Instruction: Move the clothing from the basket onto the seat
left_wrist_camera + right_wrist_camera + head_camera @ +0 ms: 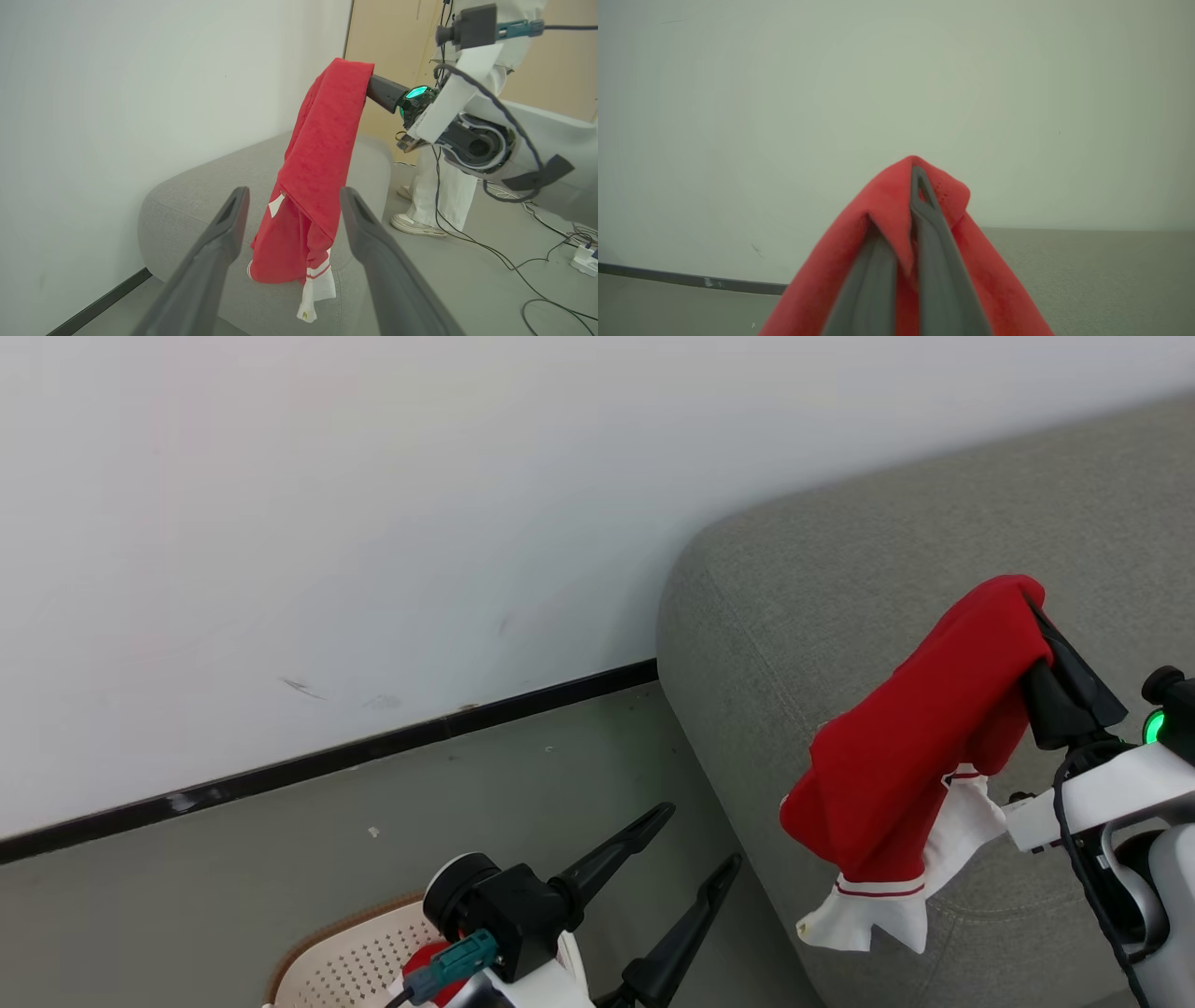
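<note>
- Nearest in, the basket [345, 961] sits on the floor [513, 775] beside the seat's [840, 579] rounded end. A scrap of red shows inside it, which I judge to be a second garment [428, 957] left to move.
- The left gripper [700, 835] hovers above the basket, just off the seat's end, fingers spread wide and holding nothing.
- Up over the seat's cushion, the right gripper [1034, 607] is pressed together on a fold of the red garment [915, 737]. It's pinched near one edge, so the rest hangs down in a long drape.
- Look at that hang: limp, soft and light by my reckoning. It has no stiffness, so expect it to crumple wherever it lands on the seat. Nothing fragile here.
- The white cuff [322, 287] dangles lowest, close to the seat. I can't tell whether it touches.
- Best hold, I'd say, is a thick bunched fold of the red body. The thin white trim could slide out.
- Beyond the seat are the pale wall [373, 523] and a person's legs [434, 196].
</note>
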`<state>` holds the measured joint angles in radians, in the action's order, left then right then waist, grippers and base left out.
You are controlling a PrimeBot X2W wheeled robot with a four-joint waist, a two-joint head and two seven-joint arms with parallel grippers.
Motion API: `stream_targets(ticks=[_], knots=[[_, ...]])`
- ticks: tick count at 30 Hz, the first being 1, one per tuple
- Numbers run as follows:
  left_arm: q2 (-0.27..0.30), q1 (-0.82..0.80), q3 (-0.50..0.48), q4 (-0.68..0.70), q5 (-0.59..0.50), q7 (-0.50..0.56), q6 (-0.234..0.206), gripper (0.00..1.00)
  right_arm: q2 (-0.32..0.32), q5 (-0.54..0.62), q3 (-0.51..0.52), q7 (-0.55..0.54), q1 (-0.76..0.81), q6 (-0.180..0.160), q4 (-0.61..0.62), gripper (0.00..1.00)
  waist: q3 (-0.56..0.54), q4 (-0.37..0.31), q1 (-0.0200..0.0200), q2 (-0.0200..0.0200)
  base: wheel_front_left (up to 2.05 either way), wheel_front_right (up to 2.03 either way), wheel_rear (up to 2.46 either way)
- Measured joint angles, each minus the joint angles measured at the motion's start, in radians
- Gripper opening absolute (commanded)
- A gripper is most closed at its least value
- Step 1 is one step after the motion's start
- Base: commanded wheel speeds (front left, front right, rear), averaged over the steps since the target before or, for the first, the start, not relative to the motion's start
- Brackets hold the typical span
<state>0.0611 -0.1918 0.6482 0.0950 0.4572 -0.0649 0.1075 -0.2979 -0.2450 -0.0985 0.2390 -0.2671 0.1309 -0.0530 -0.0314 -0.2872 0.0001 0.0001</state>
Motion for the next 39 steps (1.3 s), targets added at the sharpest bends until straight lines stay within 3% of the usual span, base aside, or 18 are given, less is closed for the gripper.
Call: stream_targets(ticks=[16,22,25,32,39], knots=[[-0.003,0.000,0.004,-0.007,-0.003,-0.026,-0.024,1.00,-0.022,0.016,-0.066,-0.057,-0.037,0.000,0.015,0.00,0.027,-0.094,0.0000,0.0000,0.00,0.00,0.00],[-0.003,0.000,-0.011,-0.003,-0.020,-0.026,-0.047,1.00,-0.025,-0.032,-0.084,-0.105,-0.191,0.000,-0.009,0.00,0.059,-0.099,0.0000,0.0000,0.00,0.00,0.00],[0.000,-0.001,-0.026,0.008,-0.031,-0.025,-0.062,1.00,-0.037,-0.072,-0.072,-0.149,-0.346,0.000,-0.033,0.00,0.084,-0.094,0.0000,0.0000,0.00,0.00,0.00],[0.012,-0.009,-0.048,0.045,-0.067,-0.015,-0.094,1.00,-0.077,-0.104,0.003,-0.209,-0.580,0.000,-0.116,0.00,0.130,-0.074,0.0000,0.0000,0.00,0.00,0.00],[0.021,-0.027,-0.042,0.080,-0.086,0.004,-0.105,1.00,-0.119,-0.115,0.092,-0.236,-0.714,0.000,-0.225,0.00,0.183,-0.045,0.0000,0.0000,0.00,0.00,0.00]])
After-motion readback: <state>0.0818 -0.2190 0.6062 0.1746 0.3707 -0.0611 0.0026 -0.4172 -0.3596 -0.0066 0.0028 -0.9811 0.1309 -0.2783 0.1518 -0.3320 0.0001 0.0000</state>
